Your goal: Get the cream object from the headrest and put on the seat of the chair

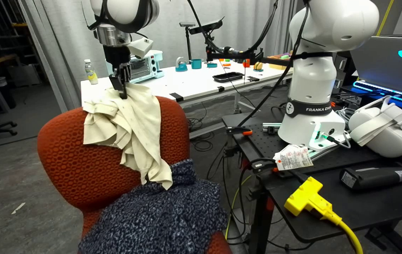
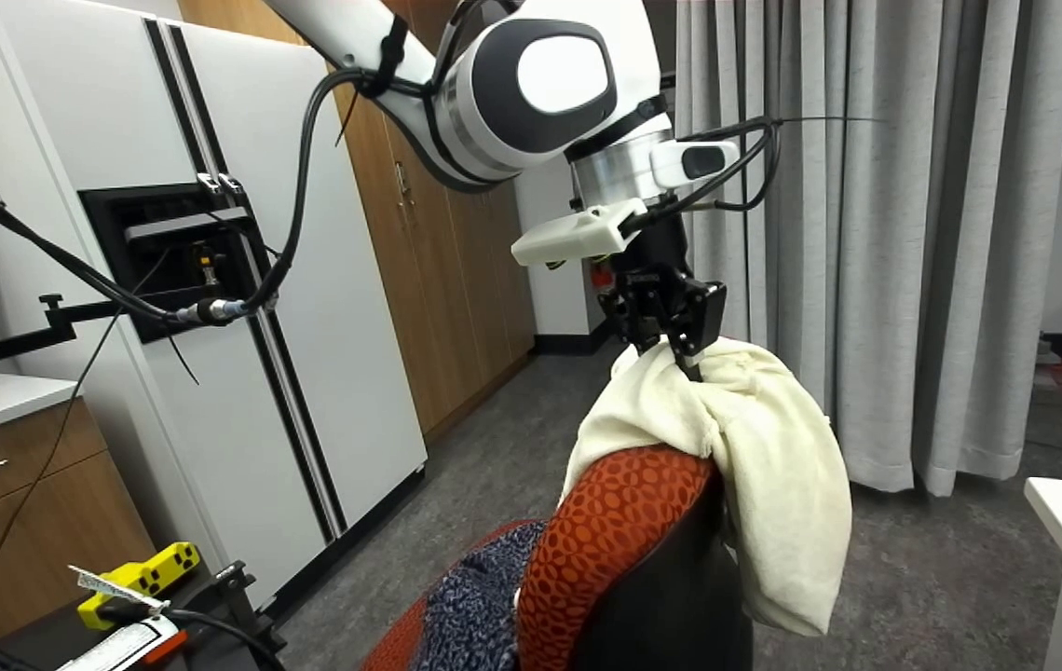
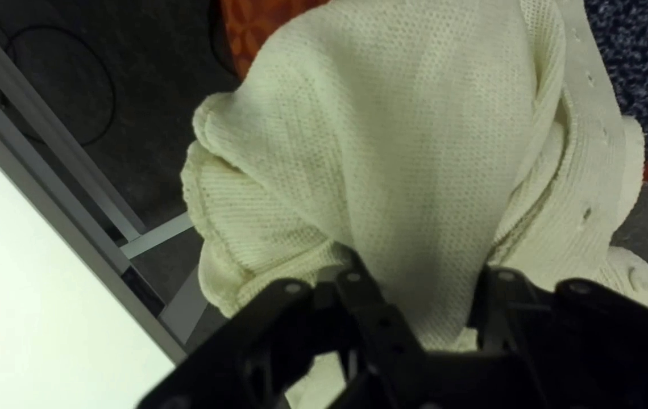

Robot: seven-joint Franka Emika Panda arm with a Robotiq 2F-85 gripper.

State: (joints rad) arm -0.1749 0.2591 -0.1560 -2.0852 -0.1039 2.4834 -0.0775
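- Straddling a fold of the wrinkled cream-yellow knit shirt (image 1: 134, 121), the fingers of the black two-fingered gripper (image 3: 419, 270) are set apart in the wrist view; whether the fold is pinched cannot be told.
- The shirt is draped over the rounded, rust-orange fabric headrest (image 1: 172, 104), with the gripper placed at twelve o'clock.
- The rust-orange seat (image 1: 220, 246) is largely covered by a dark navy speckled cloth (image 1: 158, 211), seen at five o'clock from the shirt in an exterior view.

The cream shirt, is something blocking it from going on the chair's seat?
Yes: the dark speckled cloth lies on the seat, covering much of it. Also, part of the cream shirt hangs behind the chair's back, which stands between that part and the seat.
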